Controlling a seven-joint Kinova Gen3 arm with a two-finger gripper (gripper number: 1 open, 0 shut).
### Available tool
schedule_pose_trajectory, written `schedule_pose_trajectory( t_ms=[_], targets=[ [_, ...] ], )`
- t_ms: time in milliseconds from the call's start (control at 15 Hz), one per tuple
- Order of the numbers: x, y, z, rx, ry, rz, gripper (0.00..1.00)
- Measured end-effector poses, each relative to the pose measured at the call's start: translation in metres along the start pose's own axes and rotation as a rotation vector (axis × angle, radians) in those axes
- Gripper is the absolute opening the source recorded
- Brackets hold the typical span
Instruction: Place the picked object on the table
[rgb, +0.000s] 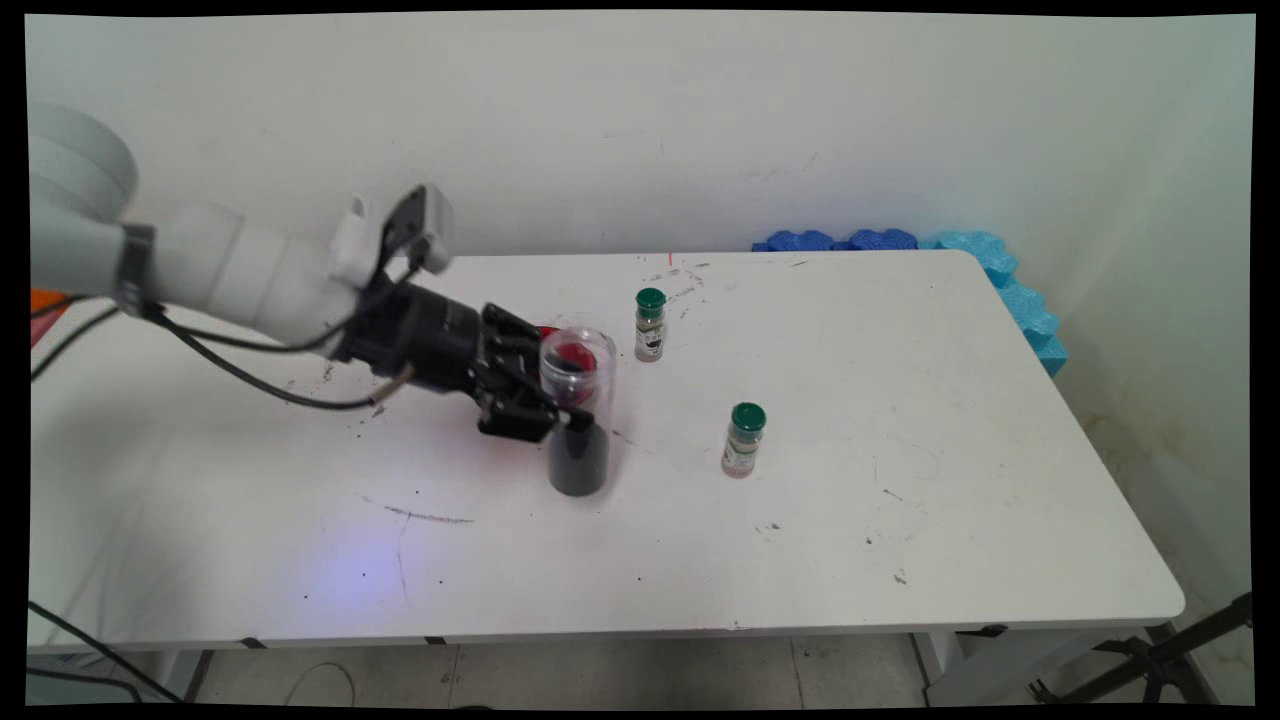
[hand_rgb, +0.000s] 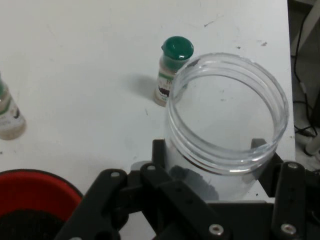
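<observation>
1. Near the middle of the table (rgb: 900, 560), one green-capped bottle (rgb: 743, 439) stands.
2. Gripper (rgb: 556, 395) clamps a clear open jar (rgb: 577, 410), upright, dark stuff inside.
3. Red bowl (hand_rgb: 30, 200) beside jar; second bottle (rgb: 650, 324) farther back.

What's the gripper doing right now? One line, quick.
Gripper: shut on the clear open-topped jar, a finger on either side of it; the jar stands upright on the table.
</observation>
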Motion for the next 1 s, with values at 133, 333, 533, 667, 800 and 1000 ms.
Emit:
schedule_pose_trajectory(
  t_ms=[133,333,533,667,800,1000],
  targets=[
    [-0.006,0.001,0.011,-0.002,0.002,0.002,0.00],
    [-0.015,0.001,0.030,-0.003,0.005,0.004,0.00],
    [-0.024,0.002,0.043,0.000,0.004,0.005,0.00],
    [-0.029,0.001,0.051,0.002,0.005,0.006,0.00],
    [-0.031,0.001,0.055,0.003,0.006,0.007,0.00],
    [-0.035,0.000,0.060,0.005,0.009,0.007,0.00]
  ],
)
